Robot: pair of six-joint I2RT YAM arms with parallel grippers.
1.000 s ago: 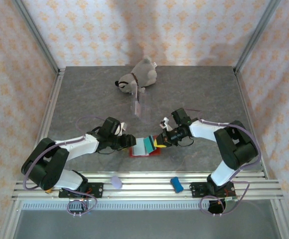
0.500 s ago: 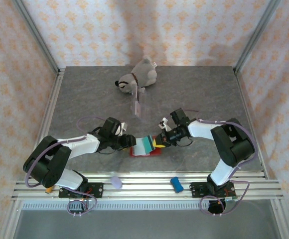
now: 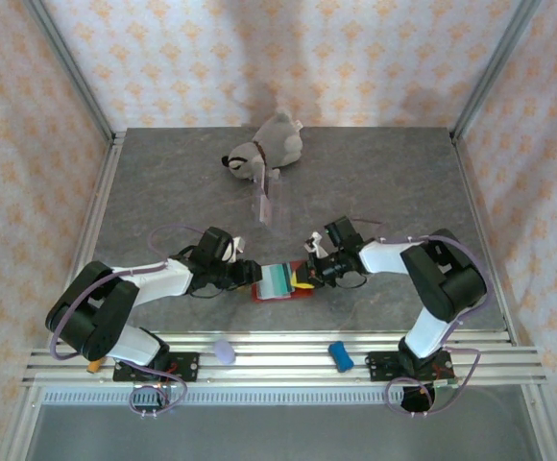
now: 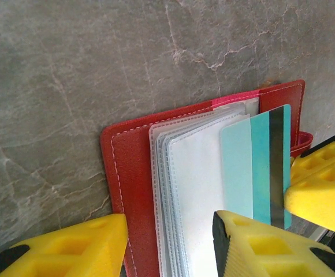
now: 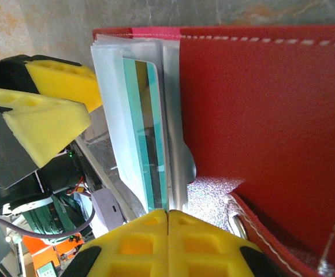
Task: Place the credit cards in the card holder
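Observation:
The red card holder (image 3: 298, 294) lies open near the table's front edge, pale pockets fanned upward (image 4: 185, 173). A teal credit card (image 3: 277, 279) with a black stripe sits partway inside one pocket (image 4: 260, 167). My right gripper (image 3: 305, 275) is at the holder's right side. It is shut (image 5: 167, 214), with the card's outer end (image 5: 150, 144) running into the seam of its tips. My left gripper (image 3: 252, 274) is at the holder's left side, open (image 4: 167, 231). Its jaws stand apart over the red cover (image 4: 127, 173) and the pocket stack.
A grey plush toy (image 3: 264, 149) lies at the back, with a clear plastic case (image 3: 264, 202) just in front of it. A blue object (image 3: 341, 355) and a lilac one (image 3: 224, 351) rest on the front rail. Open tabletop lies to both sides.
My right gripper has moved left toward the holder, and the teal card has gone deeper into the pocket. The left jaws have narrowed slightly; the left arm has barely shifted.

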